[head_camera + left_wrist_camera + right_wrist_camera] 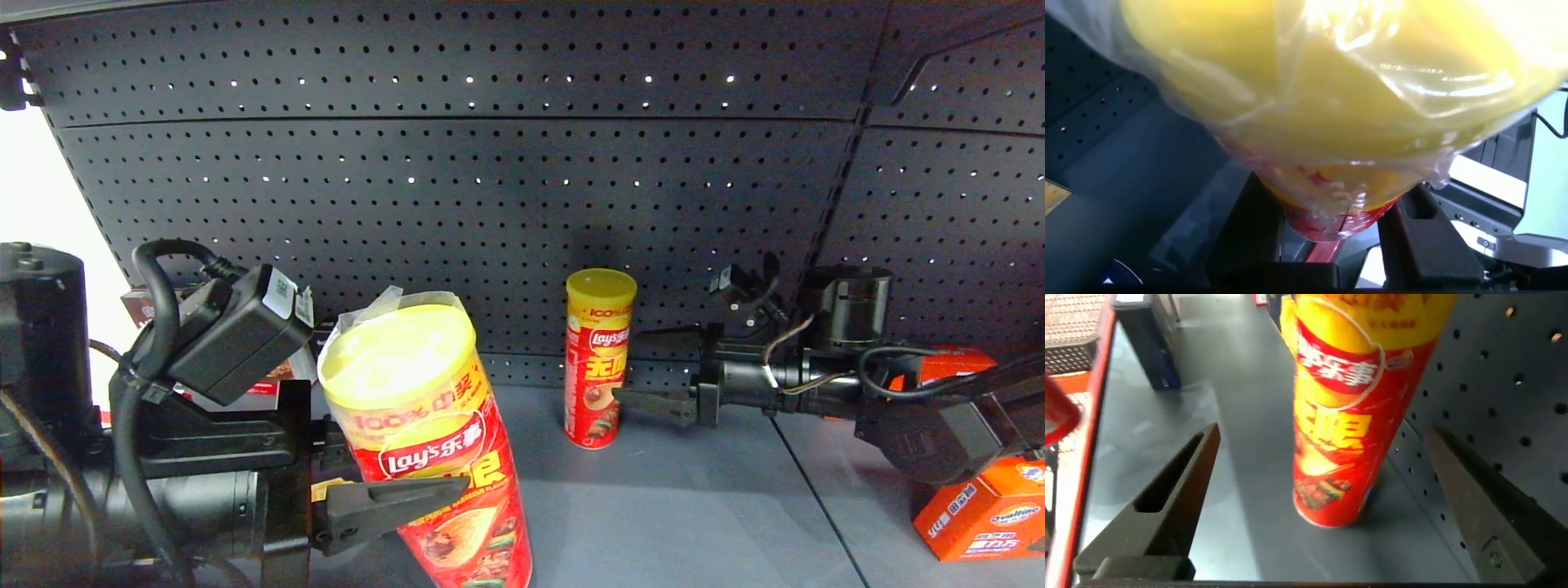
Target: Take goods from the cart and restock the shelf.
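Chip can (pixel 424 425), red with a yellow lid (pixel 1331 82) under loose clear wrap, is clamped in my left hand (pixel 412 478). One finger (pixel 392 498) lies across its front, and the tube leans with its top tipped toward 11 o'clock, low at 7 o'clock in the head view. At 2 o'clock from it, my right hand (pixel 635 365) is spread wide around a second chip can (pixel 598 359). That can stands upright on the shelf (pixel 694 506), and my right wrist view shows it between the fingers and apart from both. It stands close to the pegboard back (pixel 490 188). Farther out, at 4 o'clock from the standing can, an orange box (pixel 980 510) lies on the shelf, and another orange box (pixel 951 362) shows at 3 o'clock behind my right arm.
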